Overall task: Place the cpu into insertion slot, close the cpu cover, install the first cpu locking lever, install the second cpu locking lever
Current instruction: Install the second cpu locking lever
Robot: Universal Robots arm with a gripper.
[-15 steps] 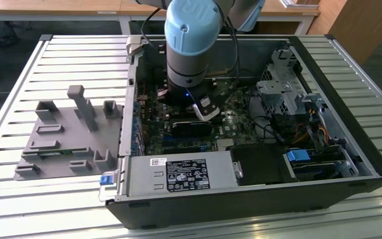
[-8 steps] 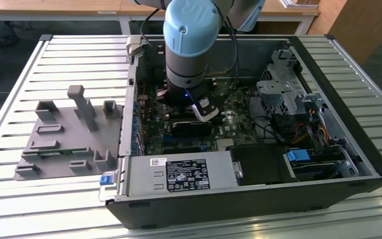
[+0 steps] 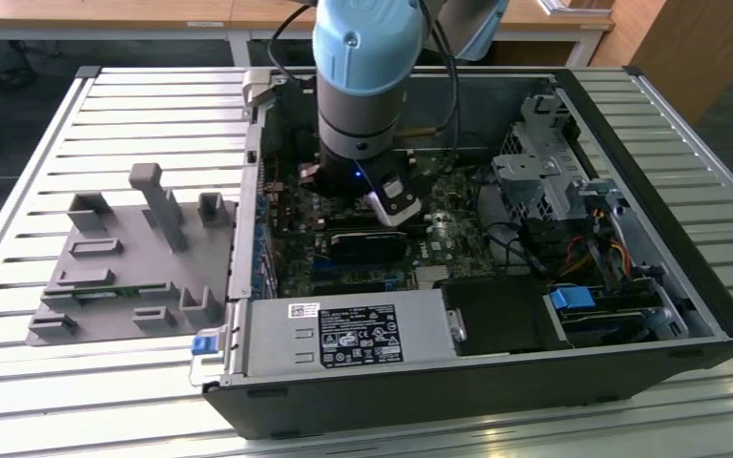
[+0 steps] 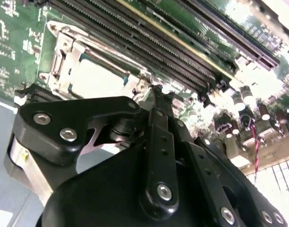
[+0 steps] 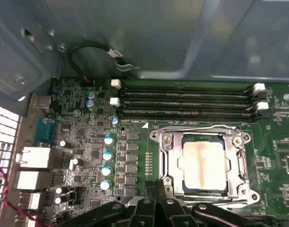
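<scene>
The cpu (image 5: 203,164) is seated in the insertion slot (image 5: 172,163), framed by the closed cpu cover (image 5: 202,134), just beyond the fingers (image 5: 157,189), which are pressed together.

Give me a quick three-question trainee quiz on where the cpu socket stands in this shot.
1. True or false: the cpu is already seated on the board, inside the computer case.
2. The cpu cover is: A) standing upright on its hinge, B) lying flat around the cpu, C) lying off the board.
3. In the first wrist view, at which edge of the cover is the tool?

Key
1. True.
2. B.
3. The edge farthest from the long memory slots.
</scene>
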